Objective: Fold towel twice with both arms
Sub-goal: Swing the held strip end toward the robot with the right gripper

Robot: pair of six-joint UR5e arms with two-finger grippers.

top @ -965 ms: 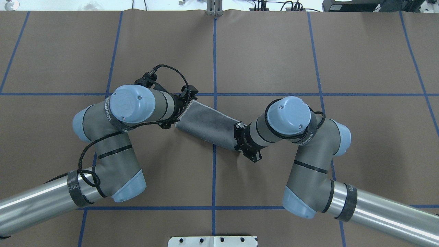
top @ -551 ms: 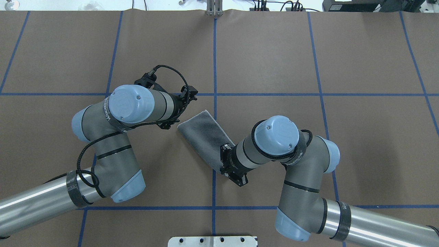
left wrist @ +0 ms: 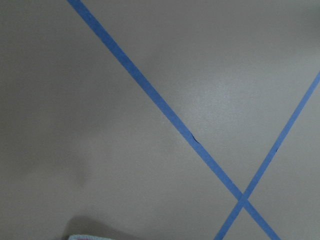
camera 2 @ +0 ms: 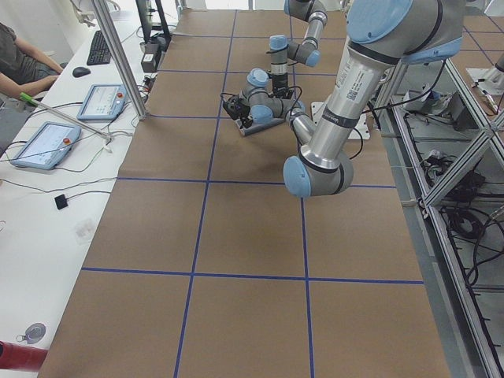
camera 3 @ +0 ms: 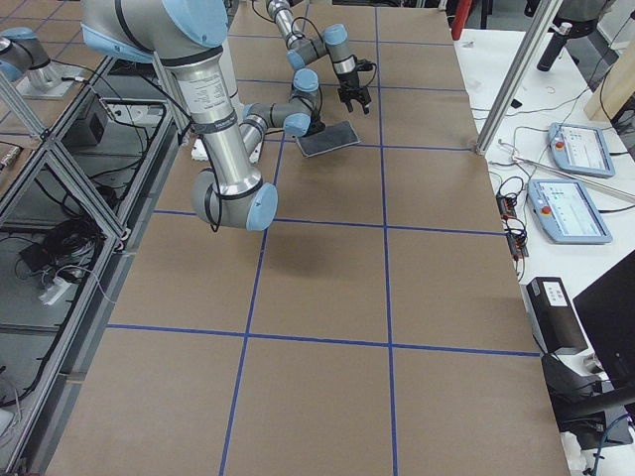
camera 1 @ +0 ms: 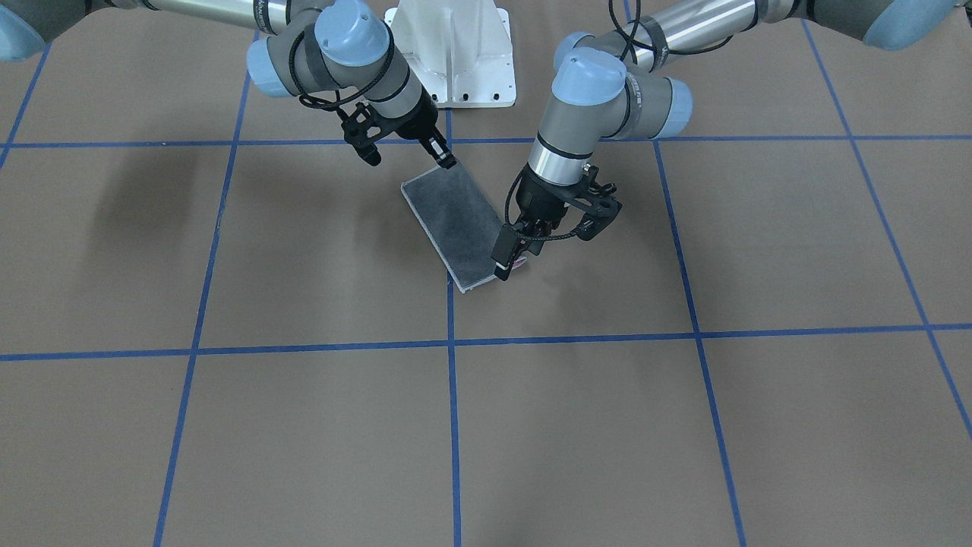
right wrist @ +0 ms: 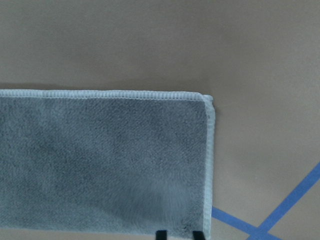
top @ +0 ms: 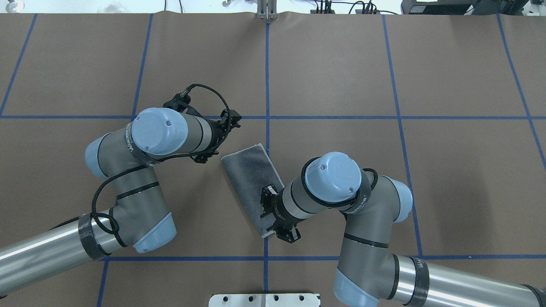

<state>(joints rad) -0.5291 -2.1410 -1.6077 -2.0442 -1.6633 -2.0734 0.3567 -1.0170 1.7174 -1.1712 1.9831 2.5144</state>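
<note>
The towel (top: 249, 183) lies on the table folded into a narrow rectangle, dark grey face up, with light edging. It slants from the table's middle back toward the robot. My right gripper (camera 1: 442, 158) is starting to open at the towel's end nearest the robot, and its black fingertips (right wrist: 197, 234) show at the bottom edge of the cloth (right wrist: 100, 160). My left gripper (camera 1: 510, 258) hangs open beside the towel's far left corner and holds nothing. Its wrist view shows bare table and only a sliver of towel (left wrist: 82, 236).
Blue tape lines (top: 267, 85) divide the brown table into squares. The white pedestal base (camera 1: 456, 53) stands close behind the arms. A metal post (camera 2: 118, 55) and a desk with tablets (camera 2: 47, 142) run along the table's far side, where a person (camera 2: 20, 55) sits.
My right gripper has swung its end of the towel toward the robot, turning the cloth. My left gripper stayed open and hardly moved.
</note>
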